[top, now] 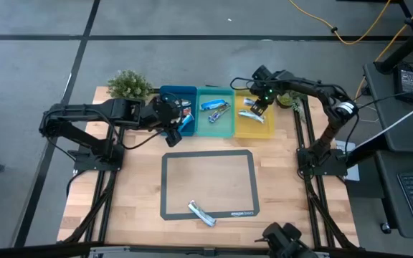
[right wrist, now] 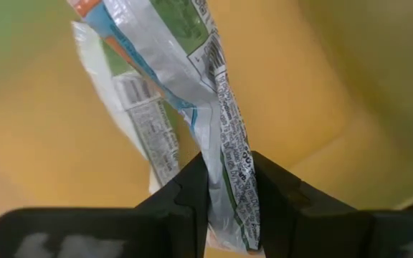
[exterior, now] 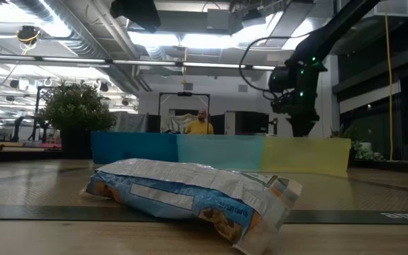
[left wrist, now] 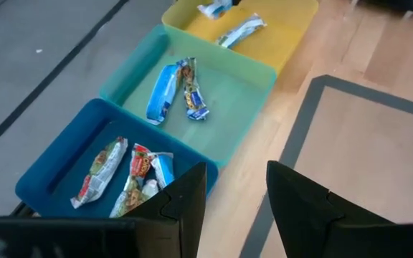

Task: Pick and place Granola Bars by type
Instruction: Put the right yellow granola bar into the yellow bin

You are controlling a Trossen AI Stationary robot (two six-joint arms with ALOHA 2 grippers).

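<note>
My right gripper [top: 259, 107] reaches down into the yellow bin [top: 264, 129], shut on a silver-white granola bar [right wrist: 192, 64]. A second silver bar [right wrist: 131, 107] lies on that bin's floor. My left gripper [left wrist: 236, 175] hovers open above the near edge of the blue bin [left wrist: 56, 168], which holds several red/green bars [left wrist: 131, 172]. Two blue-and-white bars [left wrist: 174, 89] lie in the teal bin [top: 224, 129]. One more blue-and-white bar [top: 201, 213] lies flat on the grey-framed mat, and fills the foreground in the low view [exterior: 190, 198]. My right gripper pinches the silver-white bar between its two fingers, at the wrapper's end part [right wrist: 229, 154]. The fingers come from above, pointing down into the yellow bin. The bar reaches away below the fingertips toward the bin floor; I cannot tell whether its far end touches the floor.
The three bins stand side by side along the table's far edge, with a potted plant [top: 129, 84] to their left and a smaller one [top: 290, 100] to their right. The mat [top: 208, 154] covers the table's middle, with bare wood on either side.
</note>
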